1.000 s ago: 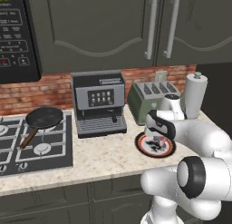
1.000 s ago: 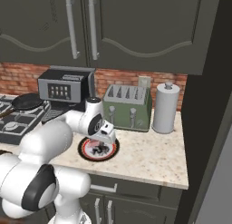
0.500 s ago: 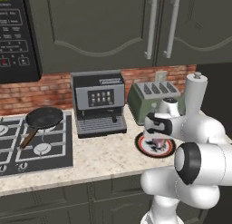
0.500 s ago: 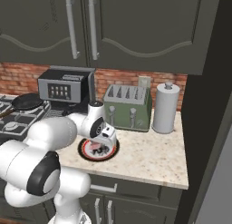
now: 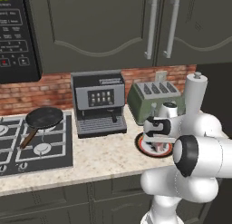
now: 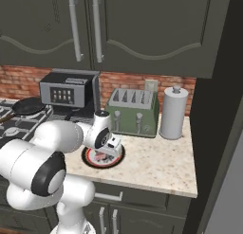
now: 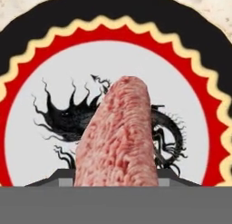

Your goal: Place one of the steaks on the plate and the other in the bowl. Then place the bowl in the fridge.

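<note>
The plate [image 7: 36,128], round with a black and red rim and a grey-white centre bearing a black drawing, lies on the counter in front of the toaster. It also appears as the plate [image 5: 141,146] and the plate [image 6: 88,158] in the base views. A red-pink steak [image 7: 120,137] stands on edge between my fingers, just above the plate's centre. My gripper [image 7: 117,175] is shut on it and points straight down. From the sides, the gripper [image 5: 158,142] and the gripper [image 6: 107,152] hang low over the plate. The bowl and the fridge are out of view.
A green toaster [image 5: 156,98] and a paper towel roll [image 5: 195,98] stand right behind the plate. A coffee machine [image 5: 99,103] is to its left, then a stove with a black pan [image 5: 43,119]. The counter's front edge runs close to the plate.
My hand has sunk a little toward the plate with the steak in it, and the elbow has swung forward. The plate has stayed put.
</note>
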Controlling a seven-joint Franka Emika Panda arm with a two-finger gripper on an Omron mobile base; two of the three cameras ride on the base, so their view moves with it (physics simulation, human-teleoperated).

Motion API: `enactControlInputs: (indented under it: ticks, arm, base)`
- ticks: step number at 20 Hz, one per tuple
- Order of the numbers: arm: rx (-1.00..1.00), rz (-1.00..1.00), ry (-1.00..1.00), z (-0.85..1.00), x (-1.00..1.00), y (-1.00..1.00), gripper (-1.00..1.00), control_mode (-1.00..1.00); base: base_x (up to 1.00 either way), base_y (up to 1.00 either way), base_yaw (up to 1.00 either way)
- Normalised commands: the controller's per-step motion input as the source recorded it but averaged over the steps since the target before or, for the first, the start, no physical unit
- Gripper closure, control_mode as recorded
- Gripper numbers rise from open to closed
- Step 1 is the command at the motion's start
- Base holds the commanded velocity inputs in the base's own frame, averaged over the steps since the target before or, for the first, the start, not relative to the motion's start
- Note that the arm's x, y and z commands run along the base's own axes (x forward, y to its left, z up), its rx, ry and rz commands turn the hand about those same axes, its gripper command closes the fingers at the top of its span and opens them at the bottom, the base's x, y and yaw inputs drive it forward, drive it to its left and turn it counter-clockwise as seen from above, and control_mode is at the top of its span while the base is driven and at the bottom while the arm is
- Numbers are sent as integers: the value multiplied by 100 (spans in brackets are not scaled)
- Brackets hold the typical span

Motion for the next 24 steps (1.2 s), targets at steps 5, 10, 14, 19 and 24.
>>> enactControlInputs:
  ticks: [5, 10, 14, 19, 24]
  arm:
    - [1, -2, 0, -1, 0, 5, -100, -100]
    - [-8, -3, 1, 32, -9, 4, -100, -100]
    - [0, -6, 0, 79, -51, 0, -100, -100]
    - [0, -3, -1, 43, -99, 0, -100, -100]
    - [0, 0, 0, 50, -99, 0, -100, -100]
  base:
    - [0, 0, 0]
    - [0, 0, 0]
    - [0, 0, 0]
    - [0, 0, 0]
    - [0, 0, 0]
